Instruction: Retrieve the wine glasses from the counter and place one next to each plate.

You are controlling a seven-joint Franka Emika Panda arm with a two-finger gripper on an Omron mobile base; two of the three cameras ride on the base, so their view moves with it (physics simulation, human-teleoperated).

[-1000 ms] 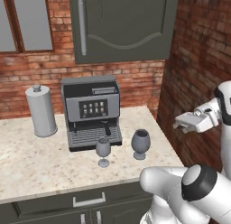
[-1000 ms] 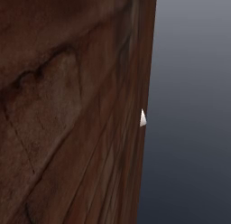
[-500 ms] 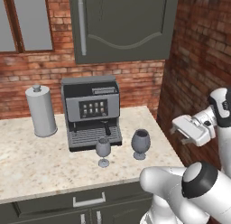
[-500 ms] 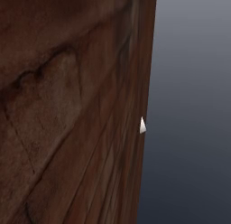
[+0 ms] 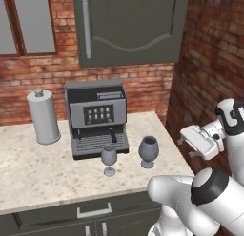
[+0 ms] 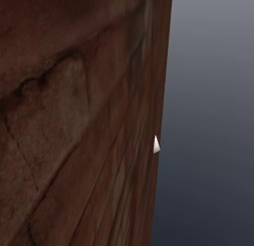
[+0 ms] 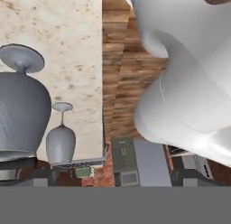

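Gripper (image 5: 187,147) hangs off the right end of the counter (image 5: 28,175), close to the brick side wall (image 5: 205,68) and above counter height, its white hand pointing left toward the glasses. Its jaws stand wide apart with nothing between them.

Nearest to it on the counter is the wide glass (image 5: 148,151), the darker one, upright on its round foot close to the counter's right end. Just left of that, apart from it, stands the slim glass (image 5: 109,159), clearer and a little nearer the front edge. Both are in front of the coffee machine (image 5: 96,117), the slim glass just off its drip tray. In the hand view the picture is rolled over: the wide glass (image 7: 20,105) looms large at the left with its foot uppermost, and the slim glass (image 7: 60,137) shows smaller beside it, both against the speckled stone (image 7: 76,47).

Farther left, well apart from the glasses, a canister (image 5: 43,116) with a knob stands near the back wall. A dark wall cabinet (image 5: 128,28) hangs over the machine, and dark drawers (image 5: 90,212) with silver handles run below the counter.

The right base view shows the brown brick wall (image 6: 74,121) up close beside a grey blank.
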